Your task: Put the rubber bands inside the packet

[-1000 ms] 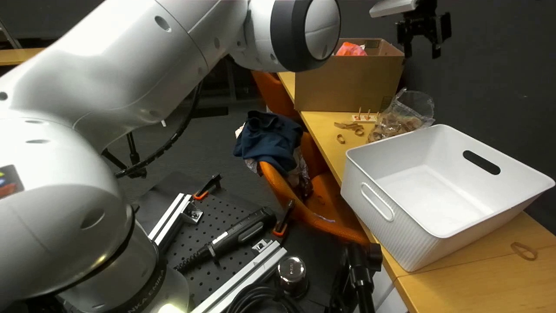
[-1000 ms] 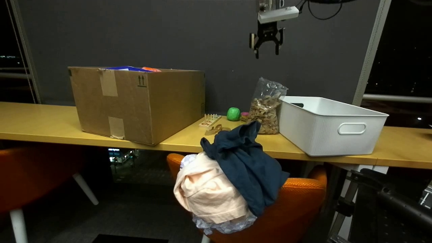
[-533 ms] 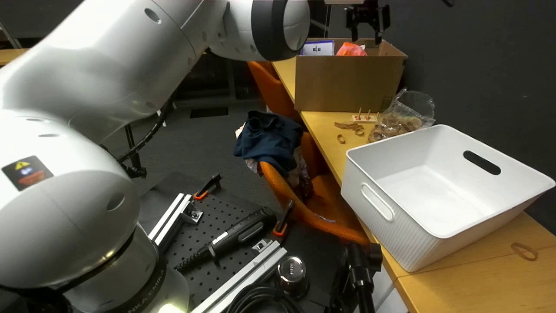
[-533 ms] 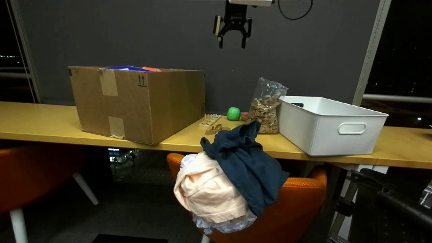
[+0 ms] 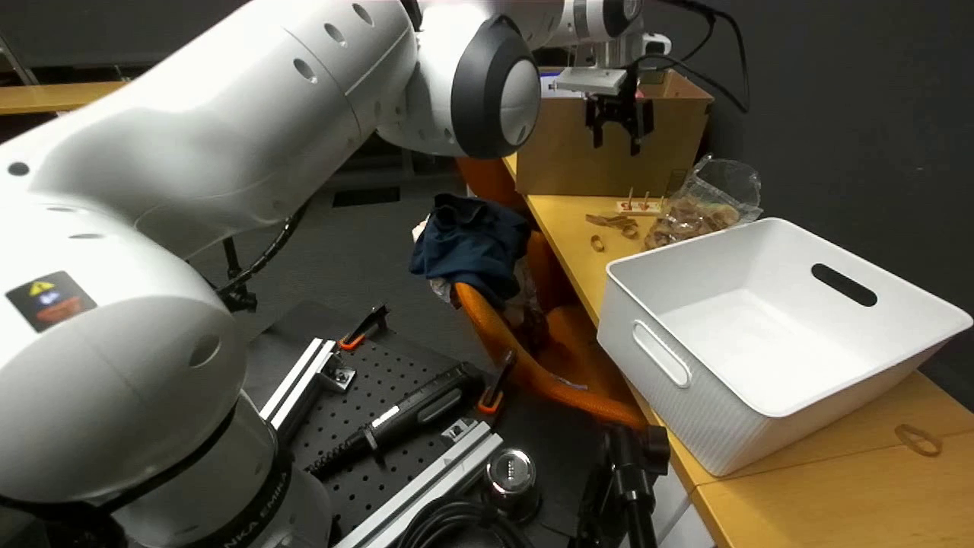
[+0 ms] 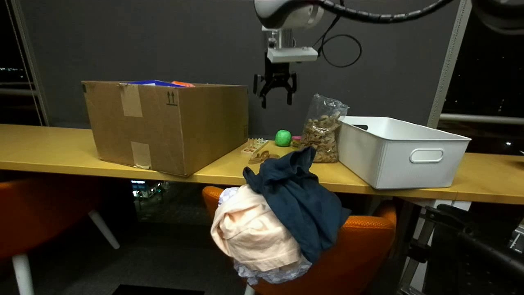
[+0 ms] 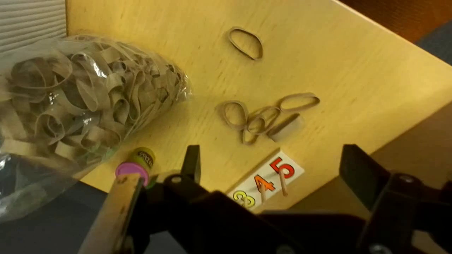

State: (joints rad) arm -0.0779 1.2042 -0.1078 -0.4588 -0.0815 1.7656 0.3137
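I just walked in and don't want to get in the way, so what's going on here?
A robot arm holds its gripper open above the table, with nothing in its grip. The job is putting the loose rubber bands into the clear plastic packet, which already contains many and sits beside the white tub. Several lie near a numbered peg board, and one more band lies on the tub's other side.

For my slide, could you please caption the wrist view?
Open black gripper above a yellow wooden tabletop: looped tan rubber bands lie beside a transparent plastic packet holding more.
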